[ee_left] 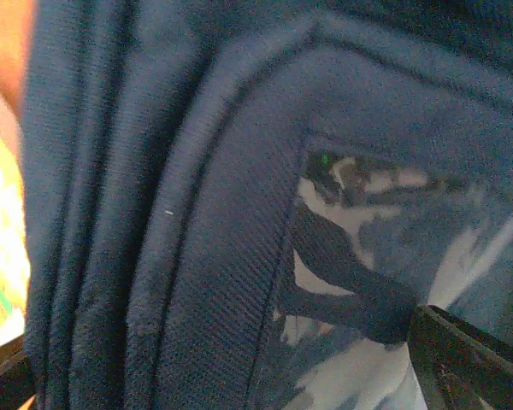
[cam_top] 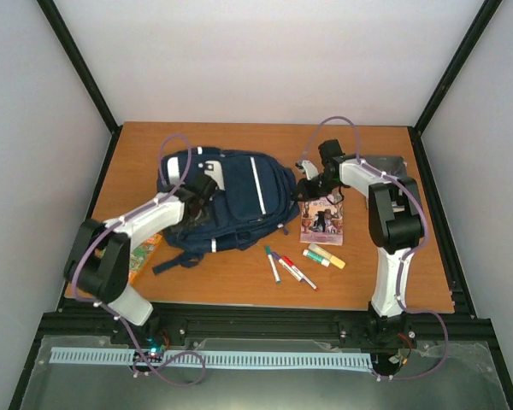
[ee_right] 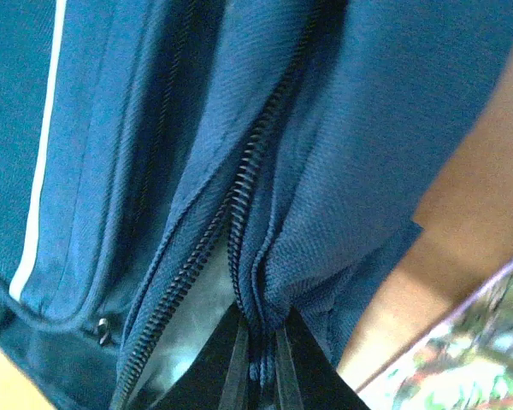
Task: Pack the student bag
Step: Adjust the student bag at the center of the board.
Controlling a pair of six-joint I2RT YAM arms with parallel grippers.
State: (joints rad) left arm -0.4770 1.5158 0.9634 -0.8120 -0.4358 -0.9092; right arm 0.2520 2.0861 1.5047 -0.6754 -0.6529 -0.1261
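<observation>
The right gripper (ee_right: 256, 366) is pinched shut on fabric beside the part-open zip (ee_right: 239, 196) at the right edge of the student bag (cam_top: 239, 201), which lies flat on the table (cam_top: 368, 273). The left gripper (cam_top: 198, 196) hangs spread over its left side. The bag looks soft and limp, so it will likely sag. That zip lip seems the best hold.

The bag (cam_top: 231, 201) lies on the counter (cam_top: 239, 295), left of centre. A book (cam_top: 323, 220) lies just right of it. Three pens (cam_top: 287, 266) lie before the bag, toward the near edge; two markers (cam_top: 323, 256) lie right of them, before the book. A packet (cam_top: 144, 256) lies by the left edge.
</observation>
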